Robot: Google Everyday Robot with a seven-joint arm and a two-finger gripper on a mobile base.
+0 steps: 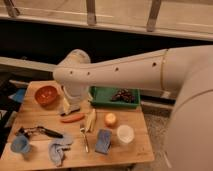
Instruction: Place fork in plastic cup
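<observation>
The slim silver fork (84,137) lies on the wooden table (135,152) near the front, between a blue cloth and the blue sponge (103,141). The light-blue plastic cup (20,146) stands at the front left corner. My gripper (70,107) hangs from the big white arm (120,72) over the middle of the table, high up and behind an orange-red carrot-like piece (72,118). It is well behind the fork and far right of the cup. It holds nothing that I can see.
An orange bowl (46,95) stands at the back left. A green tray (102,100) with dark items is at the back. A banana (91,120), an orange fruit (110,119), a white cup (124,134), a black-handled utensil (42,131) and a blue cloth (59,147) lie around.
</observation>
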